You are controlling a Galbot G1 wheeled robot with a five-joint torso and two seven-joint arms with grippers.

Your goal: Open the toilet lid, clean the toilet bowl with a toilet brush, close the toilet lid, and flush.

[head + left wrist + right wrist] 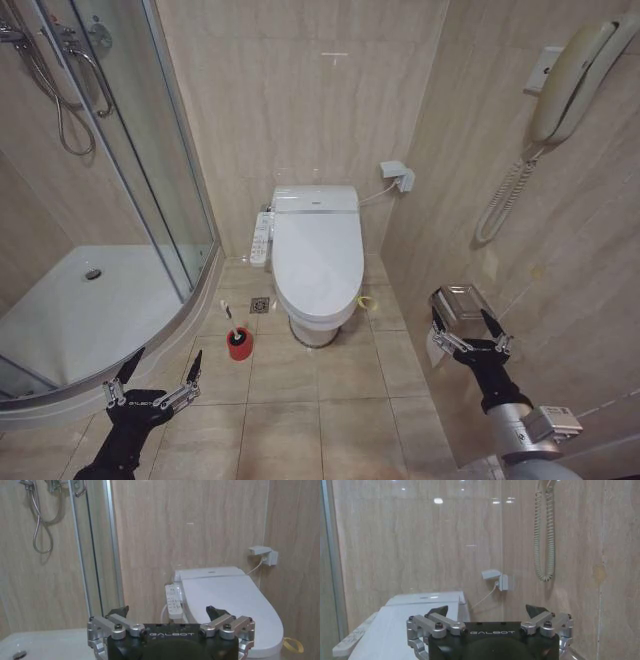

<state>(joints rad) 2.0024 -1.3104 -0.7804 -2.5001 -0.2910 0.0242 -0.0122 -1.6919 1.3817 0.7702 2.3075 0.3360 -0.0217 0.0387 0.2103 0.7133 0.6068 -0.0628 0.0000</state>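
Observation:
The glossy white toilet lid lies shut over the toilet bowl against the back wall; the lid also faces my left wrist camera, and the lid appears in the right wrist view. The toilet brush stands in its red holder cup on the floor left of the bowl. My left gripper hangs open low at the left, short of the brush. My right gripper is open at the right, beside the wall. In each wrist view the left gripper and right gripper hold nothing.
A curved shower tray with a glass door fills the left. A control panel sits beside the toilet. On the right wall hang a handset with coiled cord and a paper holder. Tiled floor lies before the toilet.

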